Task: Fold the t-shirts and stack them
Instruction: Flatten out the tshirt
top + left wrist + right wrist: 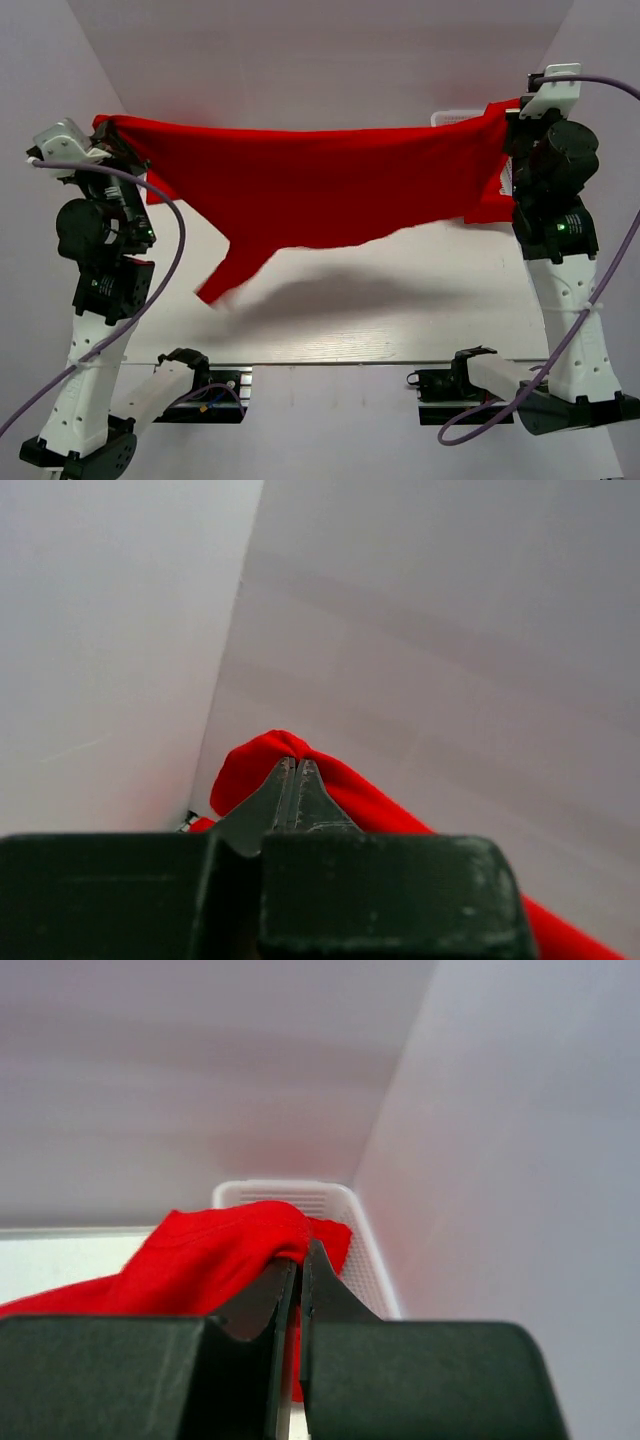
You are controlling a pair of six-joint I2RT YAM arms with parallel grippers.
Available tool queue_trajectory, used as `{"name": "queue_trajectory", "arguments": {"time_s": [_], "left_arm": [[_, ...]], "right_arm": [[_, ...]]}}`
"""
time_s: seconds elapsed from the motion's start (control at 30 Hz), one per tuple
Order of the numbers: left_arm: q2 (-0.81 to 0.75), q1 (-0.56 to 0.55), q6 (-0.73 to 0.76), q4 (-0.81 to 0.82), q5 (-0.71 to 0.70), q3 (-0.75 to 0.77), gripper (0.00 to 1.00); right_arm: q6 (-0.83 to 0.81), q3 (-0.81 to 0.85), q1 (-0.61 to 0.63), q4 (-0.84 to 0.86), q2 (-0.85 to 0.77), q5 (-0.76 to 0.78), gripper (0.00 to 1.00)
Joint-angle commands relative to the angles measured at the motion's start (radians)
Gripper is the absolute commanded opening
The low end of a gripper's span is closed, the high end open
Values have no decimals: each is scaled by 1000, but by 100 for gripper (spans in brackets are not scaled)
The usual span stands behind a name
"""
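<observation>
One red t-shirt (310, 185) hangs stretched in the air between my two grippers, above the white table (400, 310). My left gripper (112, 135) is shut on its left end; the wrist view shows the closed fingertips (292, 770) pinching red cloth (250, 770). My right gripper (515, 108) is shut on the right end; its wrist view shows red cloth (210, 1250) draped over the closed gripper (300, 1252). A sleeve (222, 280) droops toward the table at lower left. More red cloth shows in the basket behind the shirt.
A white lattice basket (455, 118) stands at the far right corner behind the shirt, also in the right wrist view (365, 1250). White walls enclose the table on the left, back and right. The shirt's shadow lies on the table middle.
</observation>
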Motion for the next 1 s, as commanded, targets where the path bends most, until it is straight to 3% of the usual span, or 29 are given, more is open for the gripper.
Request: {"name": "queue_trajectory", "arguments": {"time_s": [0.0, 0.3, 0.43, 0.7, 0.97], "left_arm": [[50, 1, -41, -120, 96, -8, 0], [68, 1, -41, -117, 94, 73, 0], [7, 1, -29, -117, 94, 82, 0], [-110, 1, -1, -160, 114, 110, 0], [-18, 1, -21, -196, 182, 121, 0]], "right_arm": [[5, -4, -9, 41, -27, -130, 0], [-37, 88, -10, 4, 2, -173, 0], [-73, 105, -8, -11, -60, -196, 0], [-117, 63, -7, 12, -200, -103, 0], [-104, 51, -9, 41, -121, -96, 0]]}}
